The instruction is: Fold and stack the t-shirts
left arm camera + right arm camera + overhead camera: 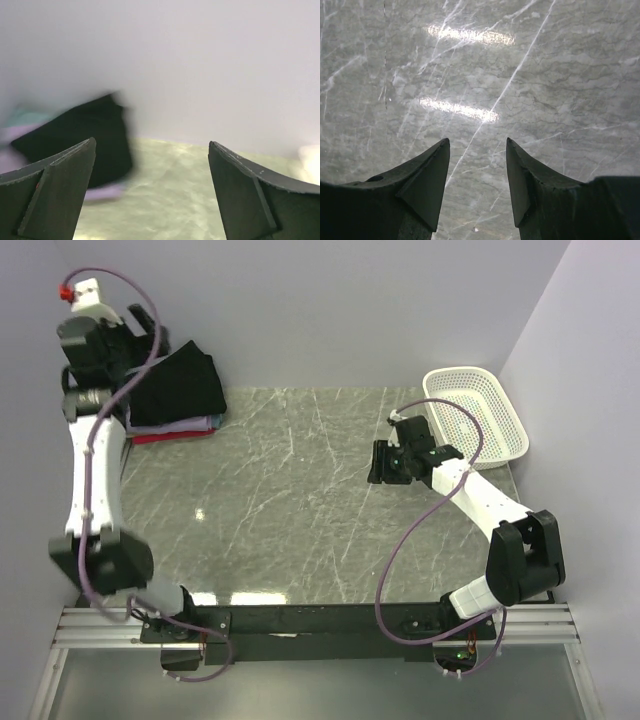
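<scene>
The t-shirts lie in a folded stack at the table's back left corner. A black one point(183, 385) is on top, with lavender point(196, 426) and red point(165, 438) edges showing beneath it. In the left wrist view the black shirt point(85, 135) is blurred, with lavender point(102, 191) under it and teal point(22, 117) behind. My left gripper point(148, 340) point(152, 144) hangs raised just left of the stack, open wide and holding nothing. My right gripper point(385, 462) point(477, 141) is open over bare marble at centre right, far from the stack.
A white mesh basket point(478, 412) stands at the back right, just behind the right arm. Walls close the table in at the back and on both sides. The grey marble tabletop point(290, 510) shows between the two arms.
</scene>
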Available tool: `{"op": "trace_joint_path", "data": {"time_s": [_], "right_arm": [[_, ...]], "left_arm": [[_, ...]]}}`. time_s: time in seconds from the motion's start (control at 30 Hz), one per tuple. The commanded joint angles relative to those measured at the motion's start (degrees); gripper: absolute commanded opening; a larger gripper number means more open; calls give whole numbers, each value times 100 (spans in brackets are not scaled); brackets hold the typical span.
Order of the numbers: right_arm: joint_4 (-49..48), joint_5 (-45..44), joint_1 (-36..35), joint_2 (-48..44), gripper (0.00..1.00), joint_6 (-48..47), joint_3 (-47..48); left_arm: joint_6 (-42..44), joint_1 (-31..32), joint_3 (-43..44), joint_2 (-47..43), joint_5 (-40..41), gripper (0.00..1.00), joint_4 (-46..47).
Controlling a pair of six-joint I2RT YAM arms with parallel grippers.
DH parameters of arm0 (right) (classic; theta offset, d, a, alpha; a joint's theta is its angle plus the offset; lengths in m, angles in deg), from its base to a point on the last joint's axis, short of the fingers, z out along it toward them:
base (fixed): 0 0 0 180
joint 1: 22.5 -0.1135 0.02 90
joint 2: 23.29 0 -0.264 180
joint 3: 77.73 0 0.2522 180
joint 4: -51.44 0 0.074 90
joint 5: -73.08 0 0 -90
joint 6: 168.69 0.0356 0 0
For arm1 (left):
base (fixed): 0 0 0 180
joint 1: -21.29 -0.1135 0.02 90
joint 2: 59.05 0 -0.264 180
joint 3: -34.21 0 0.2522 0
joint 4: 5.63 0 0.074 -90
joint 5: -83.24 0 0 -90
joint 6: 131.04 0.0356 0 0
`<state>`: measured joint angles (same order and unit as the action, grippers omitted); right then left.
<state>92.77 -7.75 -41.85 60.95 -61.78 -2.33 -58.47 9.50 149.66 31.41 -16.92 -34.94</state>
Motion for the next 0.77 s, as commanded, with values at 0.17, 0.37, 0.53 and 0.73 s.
{"op": "trace_joint_path", "data": {"time_s": [0.17, 0.37, 0.53, 0.73], "right_arm": [[-121, -282, 19, -338, 56, -3, 49], [-393, -873, 19, -874, 56, 243, -223], [-402, -846, 11, -1086, 56, 322, -355], [-752, -1223, 19, -1445, 56, 410, -750]], "left_arm": [[-463, 2845, -3423, -2311, 108, 99, 1133], [-805, 3920, -4570, -2849, 1779, 99, 827], [-631, 4272, -4842, -3051, 2324, 99, 659], [-585, 4677, -4974, -3165, 3632, 100, 509]]}}
